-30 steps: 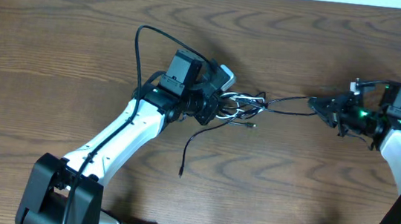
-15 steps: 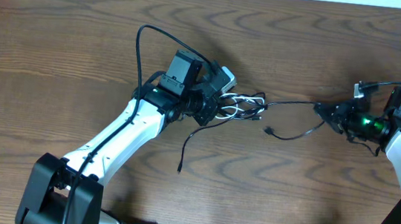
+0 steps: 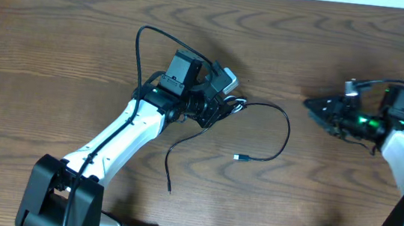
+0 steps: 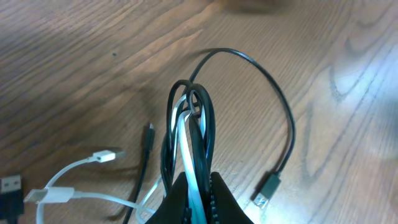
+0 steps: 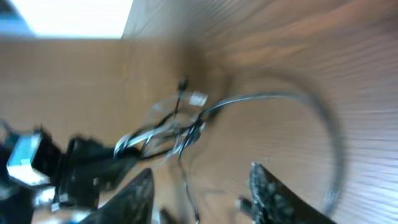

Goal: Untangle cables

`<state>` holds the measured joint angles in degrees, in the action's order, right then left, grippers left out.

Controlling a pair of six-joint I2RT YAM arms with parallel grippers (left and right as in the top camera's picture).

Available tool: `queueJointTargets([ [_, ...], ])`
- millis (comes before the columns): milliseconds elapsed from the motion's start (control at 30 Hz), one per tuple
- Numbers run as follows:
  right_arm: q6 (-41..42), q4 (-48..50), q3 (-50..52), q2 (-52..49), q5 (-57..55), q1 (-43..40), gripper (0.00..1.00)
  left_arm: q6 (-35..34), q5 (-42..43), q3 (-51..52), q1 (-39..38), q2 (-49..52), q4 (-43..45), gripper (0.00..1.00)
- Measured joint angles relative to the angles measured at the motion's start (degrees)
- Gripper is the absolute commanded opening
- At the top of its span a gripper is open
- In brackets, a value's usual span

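Note:
My left gripper [image 3: 225, 105] [image 4: 198, 182] is shut on a small bundle of the cables, a white cord [image 4: 185, 140] and black cord strands pinched together between its jaws. From that bundle the black cable [image 3: 286, 129] [image 4: 278, 102] curves out in a wide loose loop over the wood and ends in a small plug [image 3: 241, 158] [image 4: 267, 186] lying flat. White plug ends [image 4: 104, 155] hang in the air left of the jaws. My right gripper [image 3: 312, 105] [image 5: 202, 190] stands open at the right, apart from the loop, with nothing between its fingers; its view is blurred.
A second black tail [image 3: 169, 168] trails from the bundle toward the front edge. The wooden table [image 3: 58, 53] runs to a white wall at the back. Thick black wiring [image 3: 140, 46] arches over the left arm.
The right gripper has opened and let go of the black cable, which has slackened into a loop with its plug dropped to the table. The front black tail has shifted left and nearer.

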<state>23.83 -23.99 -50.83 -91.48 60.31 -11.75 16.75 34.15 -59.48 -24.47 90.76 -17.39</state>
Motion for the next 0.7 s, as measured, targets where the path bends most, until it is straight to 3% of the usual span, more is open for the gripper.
queueJointTargets([
  [100, 4.02, 1.29, 0.02, 0.0, 0.31, 6.36, 0.4, 0.02, 2.38, 0.0, 0.0, 0.0, 0.46, 0.08],
  [200, 10.16, 4.55, 0.0, 0.0, -2.01, 12.04, 0.32, 0.02, 4.37, 0.0, 0.0, 0.0, 0.7, 0.08],
  [400, 24.48, 13.38, 0.02, -0.02, -11.67, 23.32, 0.31, -1.81, 6.05, 0.0, 0.0, 0.0, 1.42, 0.08],
  [700, 37.7, 18.88, 0.0, 0.0, -20.63, 28.63, 0.26, -3.48, 6.51, 0.0, 0.07, 0.0, 1.79, 0.07],
])
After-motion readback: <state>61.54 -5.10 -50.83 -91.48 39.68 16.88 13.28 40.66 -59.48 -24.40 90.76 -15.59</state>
